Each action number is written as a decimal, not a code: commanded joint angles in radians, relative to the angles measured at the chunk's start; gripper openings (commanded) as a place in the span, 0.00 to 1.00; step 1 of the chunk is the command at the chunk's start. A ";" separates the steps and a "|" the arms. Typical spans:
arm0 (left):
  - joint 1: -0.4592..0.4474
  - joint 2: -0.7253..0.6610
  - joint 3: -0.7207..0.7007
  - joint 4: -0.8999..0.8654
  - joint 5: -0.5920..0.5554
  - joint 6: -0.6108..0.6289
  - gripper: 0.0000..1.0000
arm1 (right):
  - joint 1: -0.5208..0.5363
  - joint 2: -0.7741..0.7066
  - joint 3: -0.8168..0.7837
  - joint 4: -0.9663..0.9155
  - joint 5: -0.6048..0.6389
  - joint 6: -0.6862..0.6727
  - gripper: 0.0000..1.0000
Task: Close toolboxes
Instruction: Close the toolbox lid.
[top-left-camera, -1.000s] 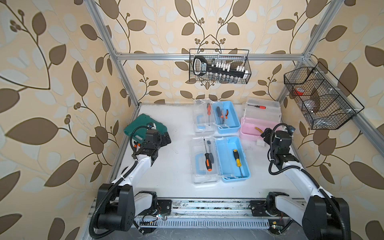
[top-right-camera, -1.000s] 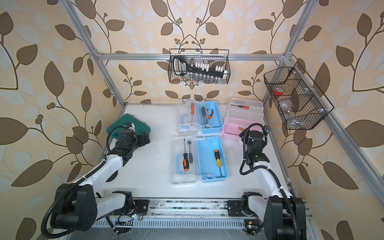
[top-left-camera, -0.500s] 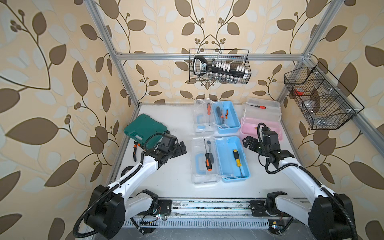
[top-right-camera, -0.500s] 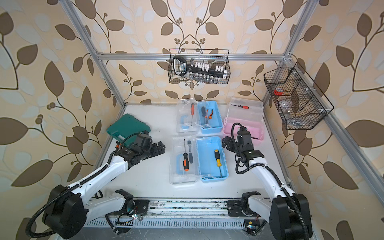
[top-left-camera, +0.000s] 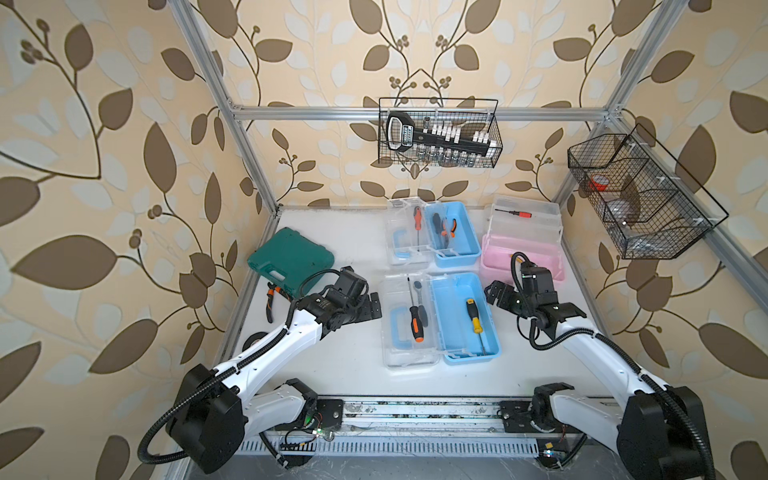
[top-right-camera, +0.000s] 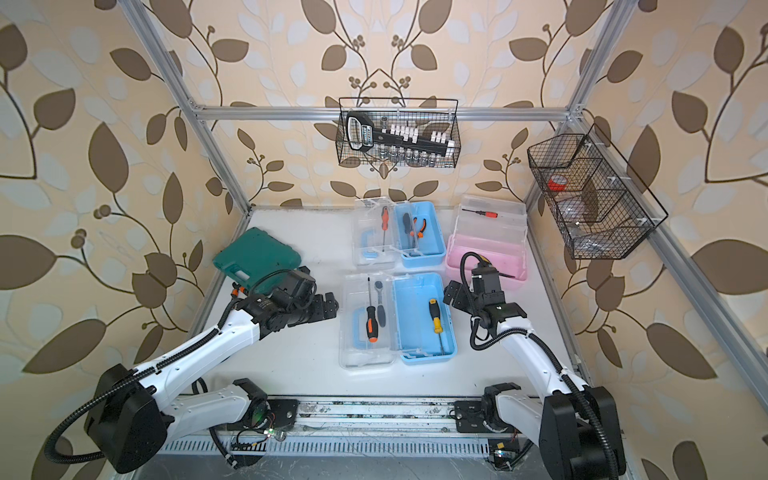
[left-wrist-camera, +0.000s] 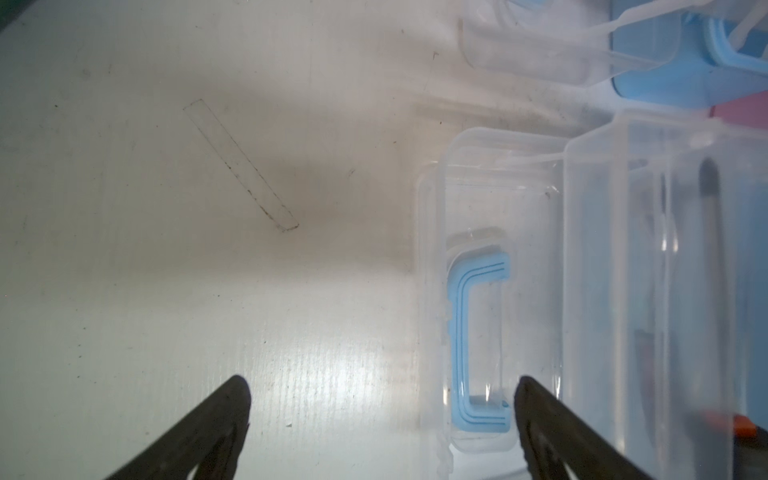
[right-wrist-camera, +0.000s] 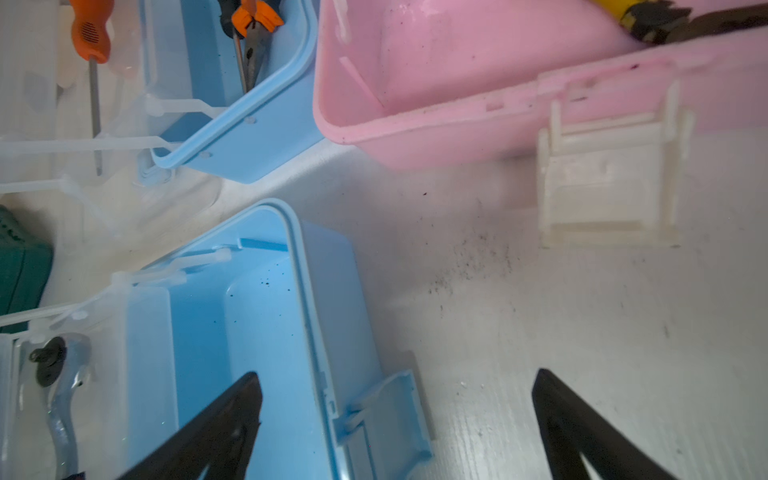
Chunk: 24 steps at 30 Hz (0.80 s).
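Three toolboxes stand open on the white table. The near light blue toolbox (top-left-camera: 463, 316) has its clear lid (top-left-camera: 409, 322) lying flat to its left. Behind it are a second light blue toolbox (top-left-camera: 455, 232) and the pink toolbox (top-left-camera: 519, 257), whose lid is tipped back. My left gripper (top-left-camera: 372, 307) is open just left of the near lid, and one fingertip (left-wrist-camera: 536, 399) sits over its blue handle (left-wrist-camera: 478, 340). My right gripper (top-left-camera: 496, 295) is open at the near box's right wall, straddling its latch (right-wrist-camera: 386, 411). Nothing is held.
A closed dark green case (top-left-camera: 291, 259) lies at the back left, with pliers (top-left-camera: 270, 301) on the table beside it. Screwdrivers and a ratchet lie inside the boxes and lids. Black wire baskets hang on the back wall (top-left-camera: 438, 139) and the right wall (top-left-camera: 640, 199).
Both arms swung inward to the near blue toolbox, the left from the green case and the right from beside the pink box. Both grippers stayed open.
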 joint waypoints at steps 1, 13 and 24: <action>-0.018 0.008 0.049 -0.040 -0.067 -0.010 0.99 | 0.004 0.001 -0.008 -0.052 0.117 -0.009 0.98; -0.074 0.078 0.073 0.008 -0.077 -0.012 0.99 | 0.018 0.173 0.005 -0.082 0.106 0.005 0.94; -0.126 0.112 0.132 0.026 -0.070 0.000 0.99 | 0.142 0.250 -0.001 -0.015 0.004 0.060 0.93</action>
